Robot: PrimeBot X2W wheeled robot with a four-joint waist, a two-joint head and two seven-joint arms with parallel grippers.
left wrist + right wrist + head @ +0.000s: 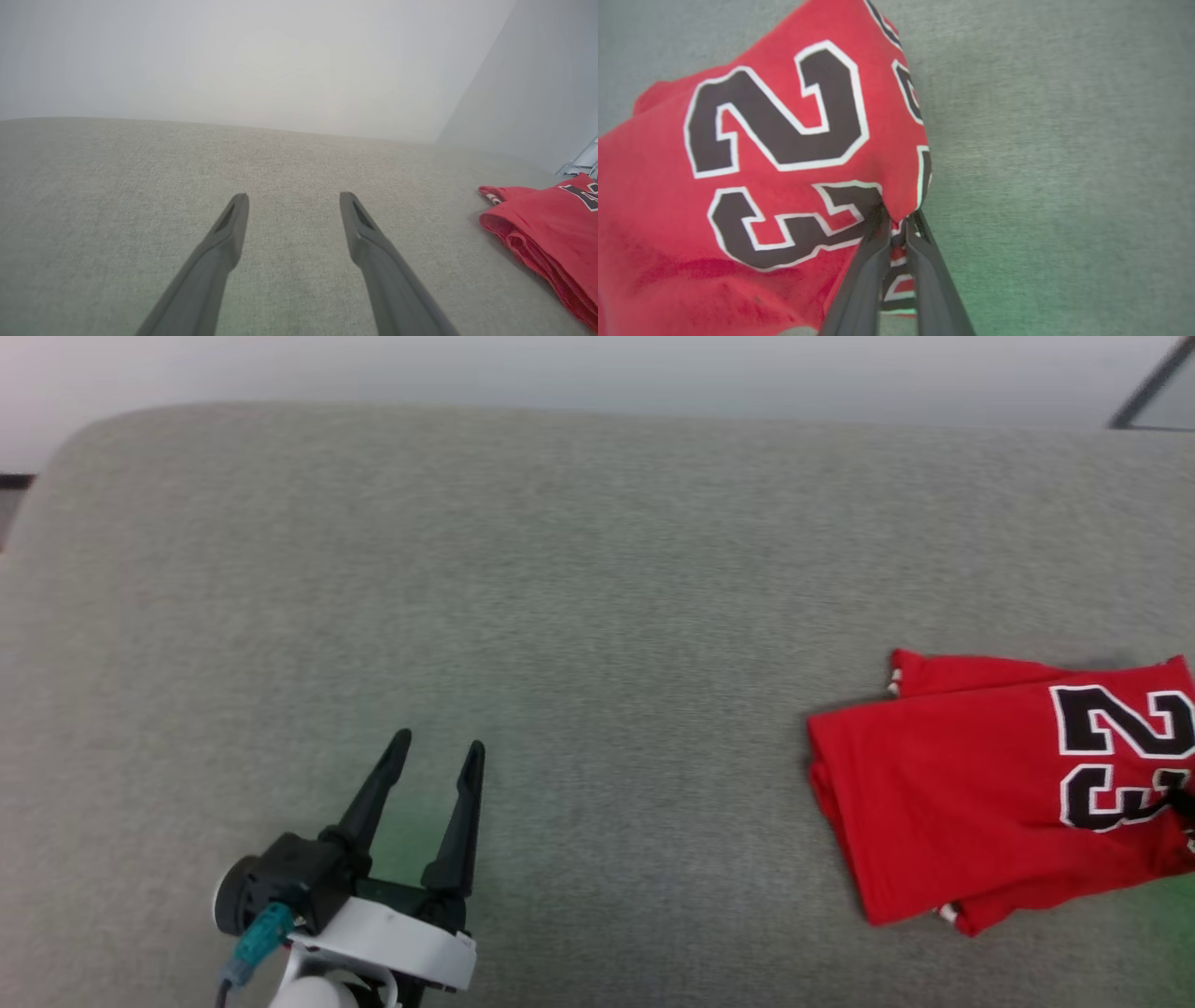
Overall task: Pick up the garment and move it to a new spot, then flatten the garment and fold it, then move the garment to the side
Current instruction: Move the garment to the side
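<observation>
The garment (pixel 971 784), a red jersey with a black-and-white 23, lies folded at the right edge of the grey surface in the head view. The left wrist view catches its folded edge (pixel 546 233) at the right. In the right wrist view my right gripper (pixel 899 217) is shut on the garment's (pixel 752 154) edge, pinching red cloth beside the number. A dark tip of that gripper (pixel 1184 803) pokes in at the head view's right edge. My left gripper (pixel 439 747) stands open over bare surface at the lower left, far from the garment; its fingers (pixel 231 224) are spread with nothing between them.
The grey fabric surface (pixel 560 616) stretches wide to the left of the garment. Its far edge meets a pale wall (pixel 597 373). A metal frame (pixel 584 161) shows beyond the surface at the right of the left wrist view.
</observation>
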